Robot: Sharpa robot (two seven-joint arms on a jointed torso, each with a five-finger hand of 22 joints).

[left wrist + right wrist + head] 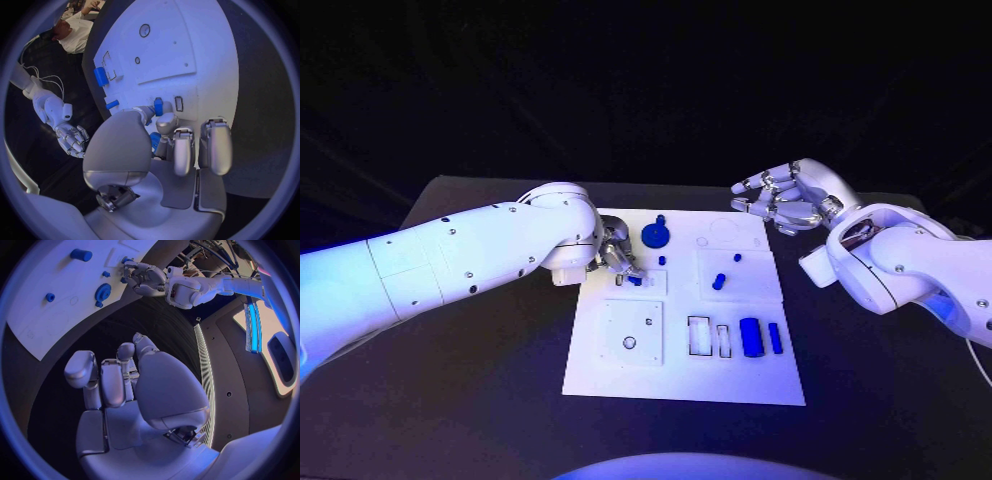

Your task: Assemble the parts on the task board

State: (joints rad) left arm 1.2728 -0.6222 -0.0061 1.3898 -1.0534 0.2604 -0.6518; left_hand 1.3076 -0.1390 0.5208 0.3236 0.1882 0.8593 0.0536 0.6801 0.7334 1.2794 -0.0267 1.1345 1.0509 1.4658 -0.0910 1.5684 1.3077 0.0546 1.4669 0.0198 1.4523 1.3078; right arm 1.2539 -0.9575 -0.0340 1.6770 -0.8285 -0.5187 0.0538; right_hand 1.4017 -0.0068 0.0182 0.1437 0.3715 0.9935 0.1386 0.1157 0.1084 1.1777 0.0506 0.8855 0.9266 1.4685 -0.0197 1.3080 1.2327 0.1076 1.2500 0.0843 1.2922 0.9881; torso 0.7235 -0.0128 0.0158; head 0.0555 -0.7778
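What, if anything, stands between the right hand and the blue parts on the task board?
Nothing visible. The right hand hovers with fingers curled and holding nothing, off the task board's far right corner, over bare table. The nearest blue parts lie open; the left hand works at the board's opposite edge.

— Left hand (616, 256) down on the task board (684, 380), fingers over a small blue part (635, 281)!
— And the right hand (785, 197) hovers beyond the board's far corner, fingers curled, holding nothing.
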